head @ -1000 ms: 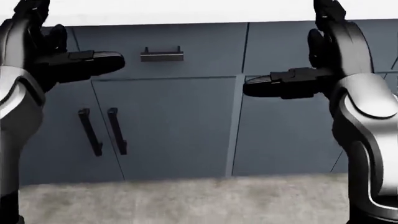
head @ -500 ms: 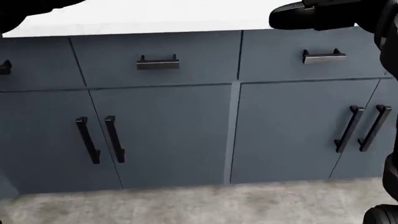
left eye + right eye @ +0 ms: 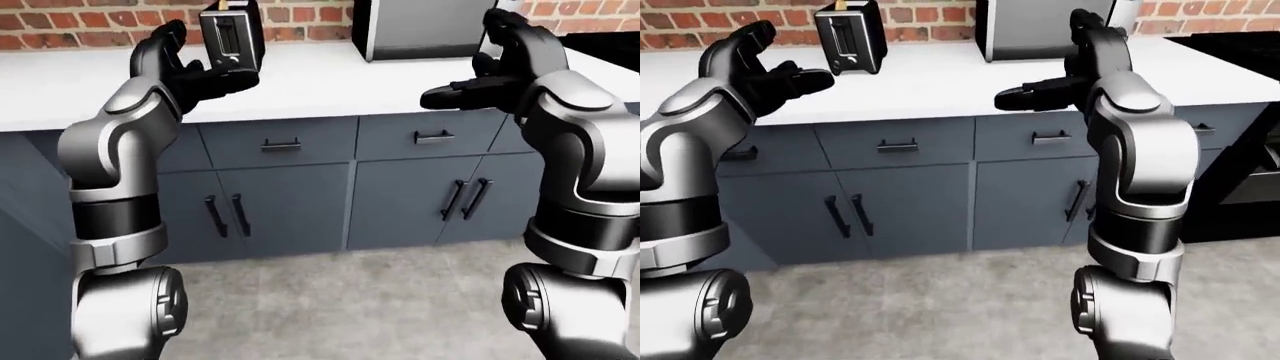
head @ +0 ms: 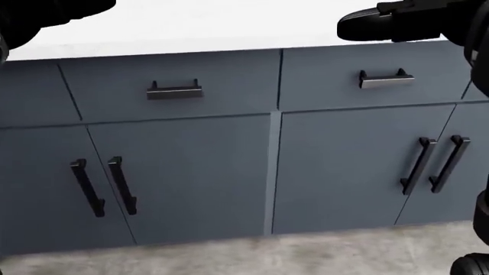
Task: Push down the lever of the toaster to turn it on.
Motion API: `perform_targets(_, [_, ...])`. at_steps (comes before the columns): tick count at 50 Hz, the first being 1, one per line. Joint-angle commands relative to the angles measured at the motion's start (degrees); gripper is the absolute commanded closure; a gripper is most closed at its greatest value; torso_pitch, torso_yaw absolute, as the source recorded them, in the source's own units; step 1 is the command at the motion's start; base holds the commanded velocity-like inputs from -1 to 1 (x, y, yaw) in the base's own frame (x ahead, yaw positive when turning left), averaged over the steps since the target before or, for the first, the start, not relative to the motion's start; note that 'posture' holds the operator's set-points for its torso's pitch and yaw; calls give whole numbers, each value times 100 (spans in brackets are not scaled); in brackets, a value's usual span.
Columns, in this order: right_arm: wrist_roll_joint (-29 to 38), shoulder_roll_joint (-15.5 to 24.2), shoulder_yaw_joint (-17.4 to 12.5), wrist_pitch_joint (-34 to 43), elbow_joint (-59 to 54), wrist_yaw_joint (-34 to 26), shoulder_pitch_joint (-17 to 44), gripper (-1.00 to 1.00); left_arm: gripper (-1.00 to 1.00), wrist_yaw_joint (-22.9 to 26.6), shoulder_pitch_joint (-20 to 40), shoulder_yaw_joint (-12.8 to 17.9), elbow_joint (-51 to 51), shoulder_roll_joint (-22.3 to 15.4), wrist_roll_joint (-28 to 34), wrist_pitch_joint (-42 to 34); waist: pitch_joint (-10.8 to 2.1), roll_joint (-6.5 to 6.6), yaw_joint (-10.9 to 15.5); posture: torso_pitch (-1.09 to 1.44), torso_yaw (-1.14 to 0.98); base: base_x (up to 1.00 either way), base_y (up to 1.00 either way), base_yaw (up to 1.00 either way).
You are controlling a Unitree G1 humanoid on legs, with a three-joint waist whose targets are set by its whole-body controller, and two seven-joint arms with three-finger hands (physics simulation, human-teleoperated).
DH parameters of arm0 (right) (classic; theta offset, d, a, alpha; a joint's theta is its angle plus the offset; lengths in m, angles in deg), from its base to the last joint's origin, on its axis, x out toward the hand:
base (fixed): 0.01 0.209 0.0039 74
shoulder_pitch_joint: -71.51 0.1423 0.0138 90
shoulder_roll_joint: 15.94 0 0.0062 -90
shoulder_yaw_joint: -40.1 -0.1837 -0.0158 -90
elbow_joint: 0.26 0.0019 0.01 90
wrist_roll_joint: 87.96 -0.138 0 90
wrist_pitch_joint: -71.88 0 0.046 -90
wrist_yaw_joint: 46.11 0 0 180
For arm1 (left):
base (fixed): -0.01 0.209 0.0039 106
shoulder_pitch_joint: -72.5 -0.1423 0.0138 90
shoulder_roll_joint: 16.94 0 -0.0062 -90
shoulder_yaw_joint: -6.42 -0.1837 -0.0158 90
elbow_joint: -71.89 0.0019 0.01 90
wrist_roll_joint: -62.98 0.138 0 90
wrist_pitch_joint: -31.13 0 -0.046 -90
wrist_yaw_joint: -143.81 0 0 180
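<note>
Approach phase, seen from my own head cameras. The toaster (image 3: pixel 849 37) stands upright on the white countertop (image 3: pixel 930 82) against the brick wall (image 3: pixel 90 19), toward the top left of both eye views; its narrow end with the lever slot faces me, though the lever itself is too small to make out. A large steel appliance (image 3: pixel 1035 28) sits on the same counter to its right. My left hand (image 3: pixel 755 64) is raised at counter height with fingers spread, holding nothing, just left of and below the toaster in the right-eye view and overlapping it in the left-eye view; I judge it near but not touching. My right hand (image 3: pixel 490 71) hangs over the counter edge well right of the toaster, fingers extended forward and unclenched, likewise empty.

Change over the last second: in the head view both forearms filled the sides of the picture, then rose out of it, and the cabinet doors (image 4: pixel 176 177) and drawer handles (image 4: pixel 174 90) have shifted leftward, which is camera motion as my body turned, not the cabinets moving.

Meaning for the task: the lever is not yet pressed. The left hand is the better-placed one; it needs to come above the lever end and press downward
</note>
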Motion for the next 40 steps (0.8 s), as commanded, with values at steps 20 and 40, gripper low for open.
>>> perform_targets(20, [20,-19,7,-135,150,-20,203,-100,-100,-71,137,103,-171,-136,-14,261,-299,-206,21,0,0,5,9,0])
perform_targets(40, [20,-67,-4,-246,146,4,74,-100,-100,-52,54,81,-175,-54,20,299,-235,56,1,0,0,0,15,0])
